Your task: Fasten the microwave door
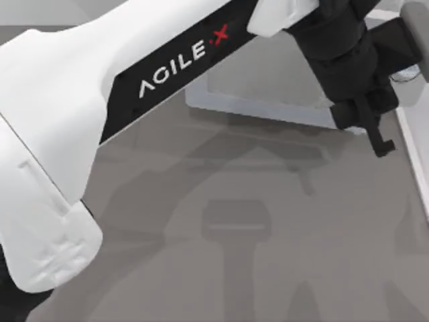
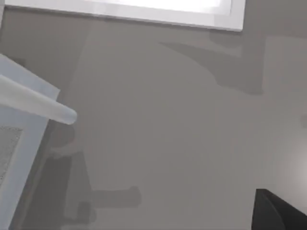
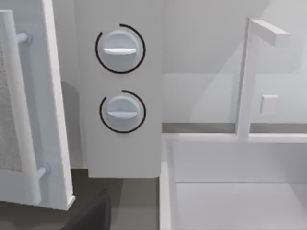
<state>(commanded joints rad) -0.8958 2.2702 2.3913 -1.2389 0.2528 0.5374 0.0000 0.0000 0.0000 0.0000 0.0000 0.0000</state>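
Just behind left pincer: microwave door

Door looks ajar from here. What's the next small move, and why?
Probably ease the left end effector onto the microwave door beside its handle and push toward the microwave body: the door stands ajar, and the handle sits close in the left wrist view.
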